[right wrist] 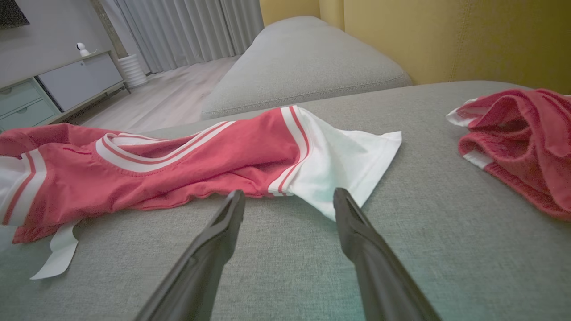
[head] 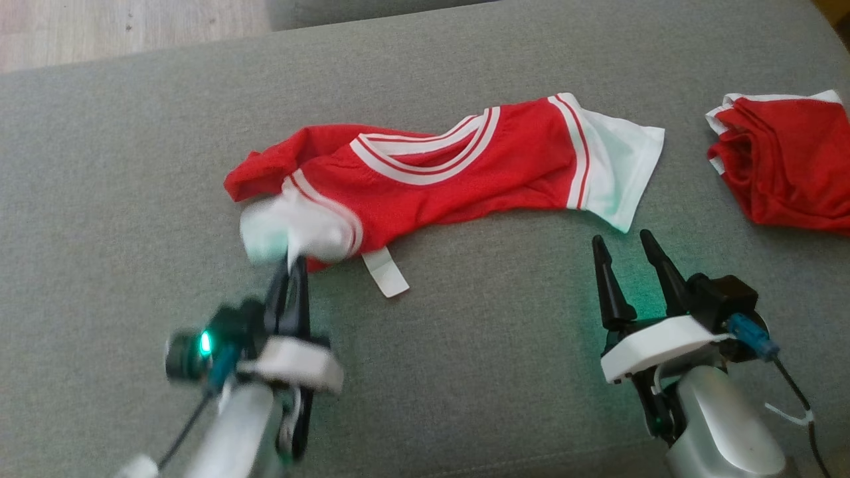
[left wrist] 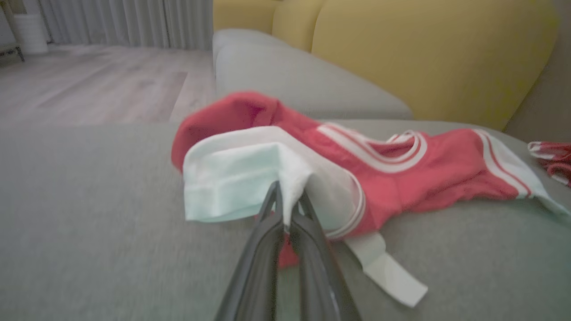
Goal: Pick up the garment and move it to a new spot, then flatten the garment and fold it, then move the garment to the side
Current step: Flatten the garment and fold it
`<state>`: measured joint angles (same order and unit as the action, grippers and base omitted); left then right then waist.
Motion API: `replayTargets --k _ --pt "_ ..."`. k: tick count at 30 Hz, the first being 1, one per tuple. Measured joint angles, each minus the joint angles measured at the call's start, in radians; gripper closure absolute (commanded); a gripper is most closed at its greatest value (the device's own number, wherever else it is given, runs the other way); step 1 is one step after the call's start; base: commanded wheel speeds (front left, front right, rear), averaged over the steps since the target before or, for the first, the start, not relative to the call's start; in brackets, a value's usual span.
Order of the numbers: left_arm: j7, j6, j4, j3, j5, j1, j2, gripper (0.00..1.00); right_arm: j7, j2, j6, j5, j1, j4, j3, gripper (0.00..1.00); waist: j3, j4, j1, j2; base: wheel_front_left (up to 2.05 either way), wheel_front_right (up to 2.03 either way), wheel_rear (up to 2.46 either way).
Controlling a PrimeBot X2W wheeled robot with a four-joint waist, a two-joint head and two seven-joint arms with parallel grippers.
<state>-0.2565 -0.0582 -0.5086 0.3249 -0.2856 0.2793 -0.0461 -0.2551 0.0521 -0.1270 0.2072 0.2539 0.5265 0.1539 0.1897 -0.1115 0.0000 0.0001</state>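
We count one broad grey cushion [head: 465, 385], woven and slightly coarse, which carries everything here. Beyond its far edge, in the wrist views, stands one smooth yellow backrest [left wrist: 428, 53].

On the cushion we count two pieces of clothing. The garment [head: 465, 179] is a red fine-knit jersey with a striped white-and-red neckline and two white sleeves. It lies crumpled in a long band across the middle of the surface, running from left of centre toward the right edge, with its right-end sleeve [head: 624, 166] spread flat. The second garment [head: 790, 166], also red with white trim, sits bunched in folds at the right edge, well apart from the first.

We count two pale arms, each ending in two long, dark, tapering fingers. The left gripper [head: 292, 260] reaches in from the near edge with its fingers pointing toward the far edge, and it is blurred in the head view. Its jaws are pressed together on a fold of the left-end sleeve [head: 292, 232], and the cloth bulges around the tips. The right gripper [head: 621, 240] stands over the near-right part of the surface. Its fingers are splayed wide with nothing between them, and the tips are just short of the right-end sleeve's hem.

Smallest of all, one flat white label [head: 386, 272] trails from the garment's near hem onto the cushion.
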Motion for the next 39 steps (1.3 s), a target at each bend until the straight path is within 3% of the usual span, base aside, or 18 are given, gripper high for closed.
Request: replayTargets --k 6,11,16,17,18,19,23,26,32,39 --pt "0.000 0.059 0.059 -0.022 0.095 0.229 -0.029 1.00 0.000 0.000 0.000 0.031 0.000 -0.003 0.027 0.00 0.004 -0.014 0.0000 0.0000 0.00 0.00 0.00" --pt "0.018 0.093 -0.112 -0.032 0.147 0.500 -0.108 1.00 0.000 0.000 0.000 0.067 0.005 -0.003 0.086 0.00 0.022 -0.061 0.0000 0.0000 0.00 0.00 0.00" --pt "0.027 0.092 -0.260 -0.035 0.168 0.644 -0.132 1.00 0.000 0.000 0.000 0.095 0.015 -0.003 0.112 0.00 0.048 -0.107 0.0000 0.0000 0.00 0.00 0.00" --pt "0.027 0.085 -0.296 -0.035 0.174 0.674 -0.135 0.58 0.000 0.000 0.000 0.099 0.020 -0.001 0.115 0.00 0.057 -0.118 0.0001 0.0000 0.00 0.00 0.00" --pt "0.027 0.075 -0.335 -0.038 0.176 0.701 -0.135 0.04 0.000 0.000 0.000 0.103 0.025 0.000 0.119 0.00 0.065 -0.128 0.0002 0.0000 0.00 0.00 0.00" --pt "0.027 0.064 -0.372 -0.043 0.176 0.722 -0.136 0.00 0.000 0.000 0.000 0.105 0.028 0.002 0.122 0.00 0.072 -0.136 0.0002 -0.0001 0.00 0.00 0.00" --pt "0.014 0.036 -0.462 -0.080 0.143 0.738 -0.119 0.00 0.000 0.000 0.000 0.110 0.029 0.007 0.124 0.00 0.091 -0.156 0.0002 -0.0001 0.00 0.00 0.00" --pt "0.007 0.051 -0.498 -0.096 0.109 0.702 -0.082 0.00 0.000 0.000 0.000 0.109 0.029 0.009 0.114 0.00 0.087 -0.146 0.0001 0.0000 0.00 0.00 0.00" --pt "0.004 0.078 -0.477 -0.112 0.051 0.434 -0.008 0.00 0.000 -0.001 0.000 0.089 0.029 0.007 0.074 0.00 0.044 -0.111 0.0000 0.0000 0.00 0.00 0.00" --pt "0.004 0.065 -0.414 -0.144 -0.009 0.230 0.006 0.00 0.000 -0.001 0.000 0.080 0.027 0.002 0.039 0.00 0.006 -0.093 -0.0002 0.0000 0.00 0.00 0.00"
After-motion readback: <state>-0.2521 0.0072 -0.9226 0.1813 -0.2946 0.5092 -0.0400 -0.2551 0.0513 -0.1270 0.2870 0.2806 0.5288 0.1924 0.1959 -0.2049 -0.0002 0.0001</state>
